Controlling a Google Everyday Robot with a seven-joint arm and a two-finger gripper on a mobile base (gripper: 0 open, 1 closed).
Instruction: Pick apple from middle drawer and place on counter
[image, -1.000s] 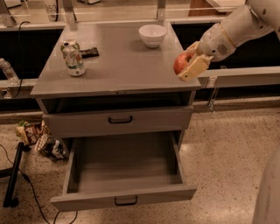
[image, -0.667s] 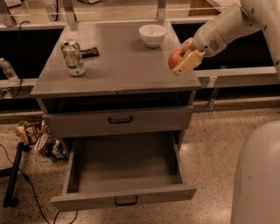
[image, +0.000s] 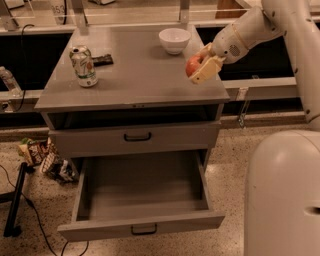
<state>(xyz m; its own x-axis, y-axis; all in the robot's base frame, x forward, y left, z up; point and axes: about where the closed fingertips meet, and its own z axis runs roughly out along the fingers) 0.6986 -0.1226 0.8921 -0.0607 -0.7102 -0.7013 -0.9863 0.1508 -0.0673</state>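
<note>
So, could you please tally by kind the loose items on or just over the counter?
Cans: 1, the soda can
Bowls: 1, the white bowl
Dark flat items: 1, the dark packet
Apples: 1, the apple, held between the jaws of the gripper over the right side of the counter
Total: 4

High front view, angled down; claw upper right.

No text, pincer grips apple over counter
</note>
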